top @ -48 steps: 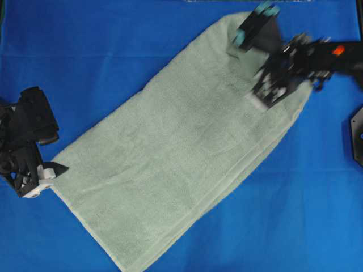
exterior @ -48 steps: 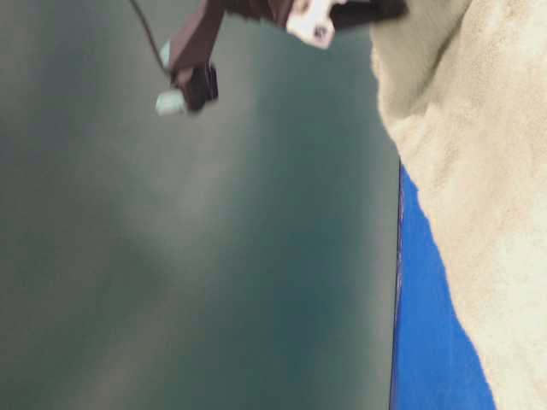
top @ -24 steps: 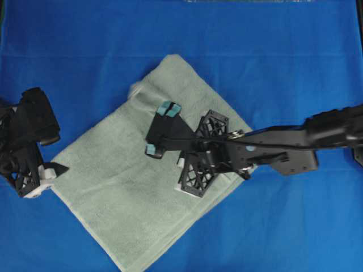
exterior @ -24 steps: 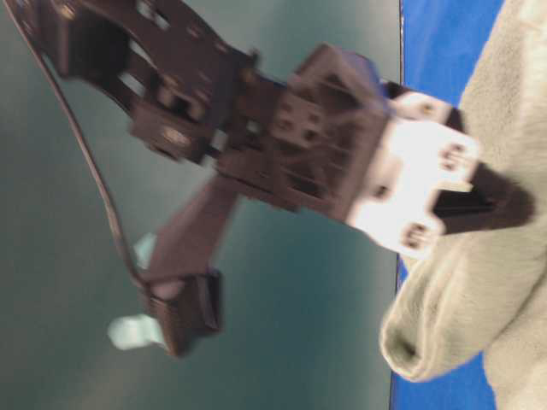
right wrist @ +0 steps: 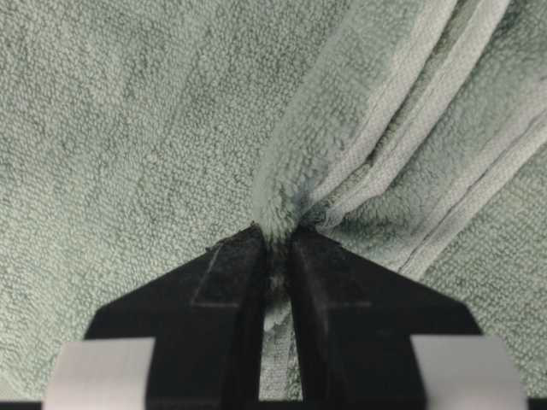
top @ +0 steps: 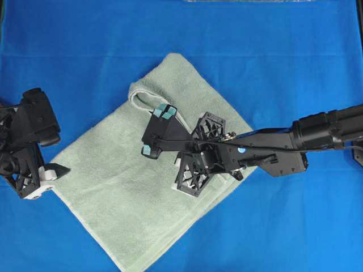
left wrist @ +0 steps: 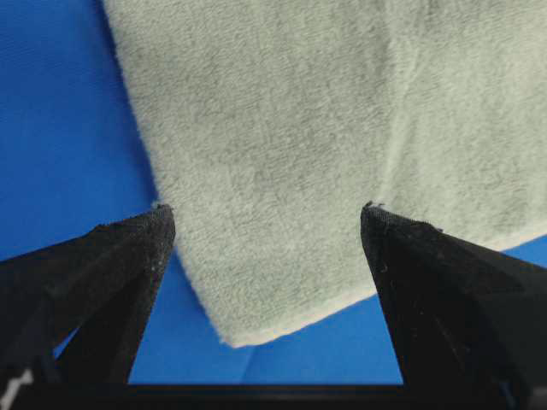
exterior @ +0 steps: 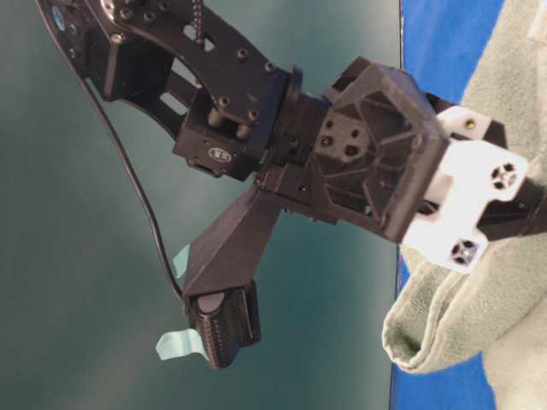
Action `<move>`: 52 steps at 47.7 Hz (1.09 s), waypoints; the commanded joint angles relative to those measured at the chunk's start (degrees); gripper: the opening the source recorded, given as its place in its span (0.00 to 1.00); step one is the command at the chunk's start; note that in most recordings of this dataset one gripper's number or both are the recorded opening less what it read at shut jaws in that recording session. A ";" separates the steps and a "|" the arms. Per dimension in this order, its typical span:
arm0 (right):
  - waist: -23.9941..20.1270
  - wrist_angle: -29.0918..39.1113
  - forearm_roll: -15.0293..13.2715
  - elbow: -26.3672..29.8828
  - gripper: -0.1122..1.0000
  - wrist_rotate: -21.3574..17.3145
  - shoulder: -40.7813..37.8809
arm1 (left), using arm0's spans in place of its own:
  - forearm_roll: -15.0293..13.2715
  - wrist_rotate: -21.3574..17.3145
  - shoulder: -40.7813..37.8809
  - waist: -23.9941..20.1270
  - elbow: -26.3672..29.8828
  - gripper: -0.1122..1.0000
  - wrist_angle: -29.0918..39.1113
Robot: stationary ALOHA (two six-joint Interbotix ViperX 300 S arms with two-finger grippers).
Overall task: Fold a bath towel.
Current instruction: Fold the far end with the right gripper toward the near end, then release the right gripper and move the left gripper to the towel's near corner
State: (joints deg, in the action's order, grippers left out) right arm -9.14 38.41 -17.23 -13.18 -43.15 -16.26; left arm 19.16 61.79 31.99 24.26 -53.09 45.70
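The towel [top: 122,181] lies doubled over on the blue bench [top: 272,51], slanting from near-left up to the far middle. The right pincer [right wrist: 275,256] is clamped tight on a bunched towel edge over the middle. The left pincer [left wrist: 265,248] sits wide apart at the towel's left corner, gripping nothing.

You are looking at a bright blue table cloth [top: 272,51] spread flat under even light, with a plain dark teal wall [exterior: 68,256] behind it.
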 commanded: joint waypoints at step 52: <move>1.76 -2.90 -4.31 -9.58 0.68 -0.09 18.81 | -0.35 -50.80 -4.22 9.32 2.55 0.85 -24.17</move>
State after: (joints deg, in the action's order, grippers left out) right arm -7.82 35.95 -21.27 -23.12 -43.33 0.88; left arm 18.90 11.43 29.18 33.31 -52.38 21.80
